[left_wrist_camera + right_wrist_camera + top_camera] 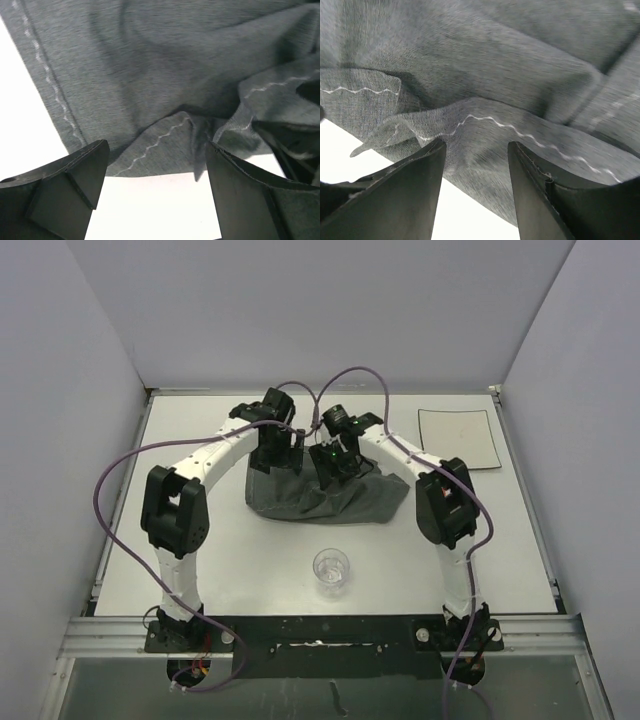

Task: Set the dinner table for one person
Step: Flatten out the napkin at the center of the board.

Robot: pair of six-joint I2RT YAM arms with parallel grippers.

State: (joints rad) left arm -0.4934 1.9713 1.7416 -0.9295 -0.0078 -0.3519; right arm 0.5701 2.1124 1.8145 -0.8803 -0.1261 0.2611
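The dinner table (215, 560) is a white tabletop with a thin metal rim. A dark grey stitched placemat (325, 498) lies crumpled at its middle, with folds along the near edge. My left gripper (277, 453) hangs over the cloth's far left part. In the left wrist view it (157, 170) is open, with bare table (150, 205) between the fingers and the placemat edge (150, 100) just beyond. My right gripper (340, 462) is over the near middle folds. It (477, 150) is open above a folded hem (485, 125), not pinching it.
A clear glass cup (331, 570) stands near the front centre. A small white square napkin (458, 438) lies at the back right. Purple cables loop over both arms. Grey walls close the table in on three sides.
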